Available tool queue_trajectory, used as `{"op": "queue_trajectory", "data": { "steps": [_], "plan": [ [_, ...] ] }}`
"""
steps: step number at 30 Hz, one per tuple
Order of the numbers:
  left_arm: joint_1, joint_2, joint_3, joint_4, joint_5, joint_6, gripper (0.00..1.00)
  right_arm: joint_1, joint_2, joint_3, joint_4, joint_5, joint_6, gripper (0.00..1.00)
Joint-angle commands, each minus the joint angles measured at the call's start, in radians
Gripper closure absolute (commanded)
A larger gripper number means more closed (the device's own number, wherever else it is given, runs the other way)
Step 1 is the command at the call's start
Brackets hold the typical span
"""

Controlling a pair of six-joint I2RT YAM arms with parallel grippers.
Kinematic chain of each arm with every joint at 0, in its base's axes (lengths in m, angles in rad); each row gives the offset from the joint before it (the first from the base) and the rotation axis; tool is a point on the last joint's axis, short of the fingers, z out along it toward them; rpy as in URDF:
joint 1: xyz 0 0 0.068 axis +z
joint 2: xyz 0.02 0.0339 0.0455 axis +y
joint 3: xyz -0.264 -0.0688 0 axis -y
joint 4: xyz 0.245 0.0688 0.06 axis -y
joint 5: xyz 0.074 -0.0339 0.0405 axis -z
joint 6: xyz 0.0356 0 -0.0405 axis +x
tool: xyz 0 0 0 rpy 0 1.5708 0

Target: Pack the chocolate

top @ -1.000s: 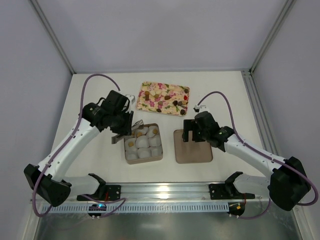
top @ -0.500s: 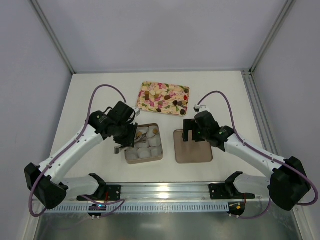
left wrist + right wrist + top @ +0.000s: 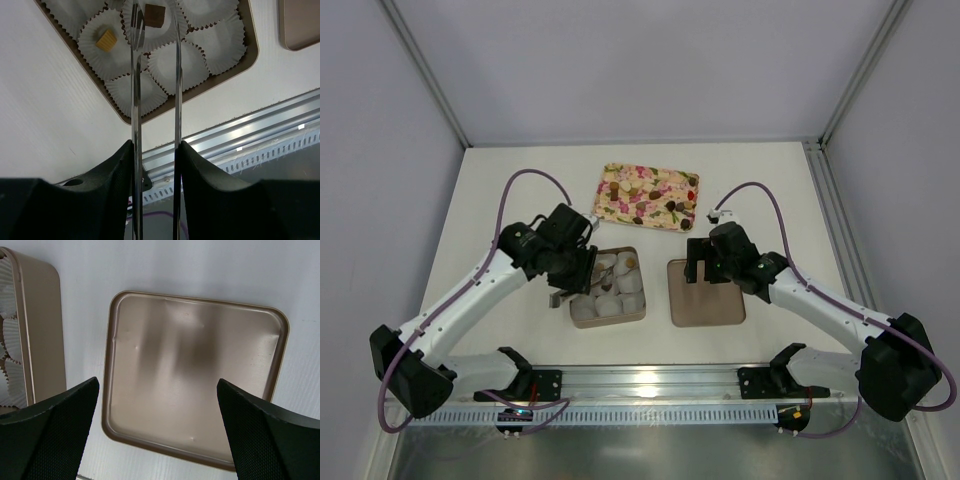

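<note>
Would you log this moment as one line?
left gripper: on tongs over box | dark piece: in cup | right gripper: open above lid

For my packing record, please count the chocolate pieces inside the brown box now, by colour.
Tan-gold chocolate: 3
Dark brown chocolate: 1, between the tips of the tweezers
Total: 4

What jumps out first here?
Thin metal tweezers, clamped in the left gripper, reach into the square brown box of white paper cups. Their tips flank a dark brown chocolate piece, next to a tan-gold piece in the neighbouring cup. To the right, the right gripper hangs open over a bare bronze square lid, and a floral rectangular tray lies at the back.
</note>
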Motion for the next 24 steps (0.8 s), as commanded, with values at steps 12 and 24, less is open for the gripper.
{"op": "queue_trajectory", "data": {
  "steps": [12,24],
  "plan": [
    [-0.008,-0.002,0.225,-0.004,-0.047,0.005,0.55,-0.005,-0.025,0.013,0.024,0.014,-0.018,0.0],
    [0.097,0.453,0.631,0.07,-0.284,0.08,0.55,-0.007,-0.057,0.019,-0.008,0.006,-0.02,0.0]
  ]
}}
